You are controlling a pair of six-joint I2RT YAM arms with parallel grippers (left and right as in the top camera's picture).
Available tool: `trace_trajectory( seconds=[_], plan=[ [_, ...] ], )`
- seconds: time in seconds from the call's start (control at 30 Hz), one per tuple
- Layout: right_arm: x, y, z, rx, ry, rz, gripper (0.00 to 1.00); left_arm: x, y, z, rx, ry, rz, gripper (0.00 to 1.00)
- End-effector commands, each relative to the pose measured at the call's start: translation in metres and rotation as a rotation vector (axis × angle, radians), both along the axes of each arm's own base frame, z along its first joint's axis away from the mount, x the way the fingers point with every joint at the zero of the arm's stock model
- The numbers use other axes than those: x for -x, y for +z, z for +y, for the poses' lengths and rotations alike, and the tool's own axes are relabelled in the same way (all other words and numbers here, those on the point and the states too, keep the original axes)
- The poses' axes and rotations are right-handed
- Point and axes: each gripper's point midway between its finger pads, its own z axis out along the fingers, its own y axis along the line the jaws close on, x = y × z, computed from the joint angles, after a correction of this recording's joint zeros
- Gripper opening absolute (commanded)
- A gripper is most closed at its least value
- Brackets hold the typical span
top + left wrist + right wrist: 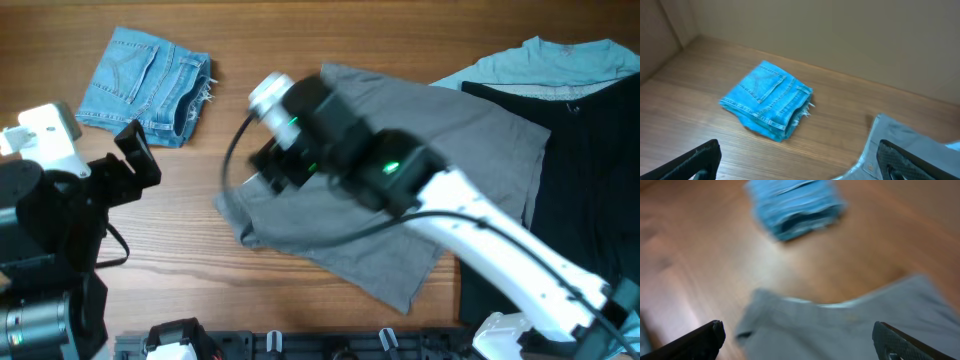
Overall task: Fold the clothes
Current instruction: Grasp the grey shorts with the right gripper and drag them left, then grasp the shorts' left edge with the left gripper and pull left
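The large grey shorts (440, 170) lie spread in the middle of the table, partly under my right arm; they also show in the right wrist view (850, 325) and in the left wrist view (900, 140). The folded blue denim shorts (145, 85) lie at the far left; they also show in the left wrist view (767, 100) and the right wrist view (795, 205). A black garment (590, 170) and a light-blue T-shirt (540, 65) lie at the right. My right gripper (800, 342) is open above the grey shorts' left edge. My left gripper (797, 160) is open over bare wood.
The wooden table (300, 300) runs under everything. The left arm's wrist and white housing (45, 140) are at the left edge. A black rack (330, 345) lines the near edge.
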Motion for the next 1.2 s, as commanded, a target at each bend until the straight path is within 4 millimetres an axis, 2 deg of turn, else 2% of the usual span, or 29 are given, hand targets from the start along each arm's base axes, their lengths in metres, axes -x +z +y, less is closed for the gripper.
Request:
trace_trajectory(
  seconds=[0.0, 0.07, 0.1, 0.17, 0.2, 0.23, 0.27, 0.33, 0.37, 0.4, 0.47, 0.5, 0.57, 0.67, 0.73, 0.77, 0.83, 0.87, 1.0, 1.03, 1.07, 1.1, 1.17],
  plan=[
    [-0.043, 0.089, -0.104, -0.259, -0.368, -0.073, 1.0, -0.038, -0.028, -0.035, 0.119, -0.206, 0.102, 1.0],
    [-0.052, 0.099, -0.14, -0.354, -0.43, -0.027, 0.99, -0.069, -0.066, -0.057, 0.162, -0.311, 0.225, 1.0],
    [-0.057, 0.097, -0.156, -0.397, -0.464, 0.022, 0.98, -0.086, -0.092, -0.074, 0.17, -0.384, 0.298, 1.0],
    [-0.059, 0.086, -0.179, -0.419, -0.519, 0.099, 0.98, -0.114, -0.131, -0.094, 0.199, -0.456, 0.379, 1.0],
    [-0.058, 0.08, -0.187, -0.414, -0.536, 0.127, 0.98, -0.122, -0.145, -0.098, 0.204, -0.464, 0.406, 1.0],
    [-0.058, 0.069, -0.201, -0.393, -0.579, 0.165, 0.98, -0.141, -0.164, -0.102, 0.205, -0.473, 0.419, 1.0],
    [-0.057, 0.063, -0.208, -0.378, -0.602, 0.184, 0.98, -0.154, -0.182, -0.109, 0.212, -0.493, 0.434, 0.88],
    [-0.057, 0.057, -0.21, -0.363, -0.605, 0.198, 0.98, -0.167, -0.223, -0.128, 0.225, -0.536, 0.497, 0.86],
    [-0.057, 0.055, -0.21, -0.36, -0.607, 0.204, 0.98, -0.17, -0.26, -0.147, 0.204, -0.592, 0.563, 0.89],
    [-0.058, 0.054, -0.21, -0.358, -0.607, 0.206, 0.98, -0.169, -0.278, -0.157, 0.181, -0.633, 0.593, 0.92],
    [-0.062, 0.048, -0.211, -0.337, -0.61, 0.21, 0.98, -0.16, -0.328, -0.193, 0.094, -0.783, 0.659, 0.94],
    [-0.064, 0.044, -0.21, -0.332, -0.612, 0.22, 0.98, -0.158, -0.338, -0.203, 0.07, -0.82, 0.665, 0.94],
    [-0.067, 0.034, -0.21, -0.317, -0.618, 0.249, 0.98, -0.155, -0.353, -0.219, 0.025, -0.862, 0.669, 0.93],
    [-0.071, 0.017, -0.209, -0.291, -0.629, 0.3, 0.98, -0.151, -0.368, -0.226, -0.027, -0.858, 0.7, 0.92],
    [-0.073, 0.012, -0.209, -0.285, -0.631, 0.312, 0.98, -0.146, -0.38, -0.229, -0.025, -0.866, 0.728, 0.82],
    [-0.073, 0.012, -0.209, -0.285, -0.631, 0.312, 0.97, -0.139, -0.388, -0.232, -0.016, -0.879, 0.755, 0.76],
    [-0.073, 0.012, -0.209, -0.285, -0.631, 0.312, 0.96, -0.125, -0.394, -0.244, 0.033, -0.92, 0.794, 0.57],
    [-0.073, 0.012, -0.209, -0.285, -0.631, 0.311, 0.96, -0.115, -0.396, -0.253, 0.051, -0.953, 0.817, 0.42],
    [-0.073, 0.012, -0.209, -0.285, -0.631, 0.312, 0.95, -0.104, -0.397, -0.268, 0.03, -0.989, 0.832, 0.13],
    [-0.072, 0.012, -0.209, -0.284, -0.631, 0.313, 0.95, -0.105, -0.398, -0.266, 0.016, -0.979, 0.832, 0.04],
    [-0.072, 0.012, -0.209, -0.284, -0.631, 0.313, 0.95, -0.112, -0.399, -0.258, -0.016, -0.941, 0.827, 0.04],
    [-0.072, 0.012, -0.209, -0.284, -0.631, 0.313, 0.95, -0.127, -0.398, -0.241, -0.042, -0.81, 0.83, 0.04],
    [-0.072, 0.012, -0.209, -0.284, -0.632, 0.314, 0.95, -0.161, -0.388, -0.183, -0.121, -0.469, 0.821, 0.04]
  ],
)
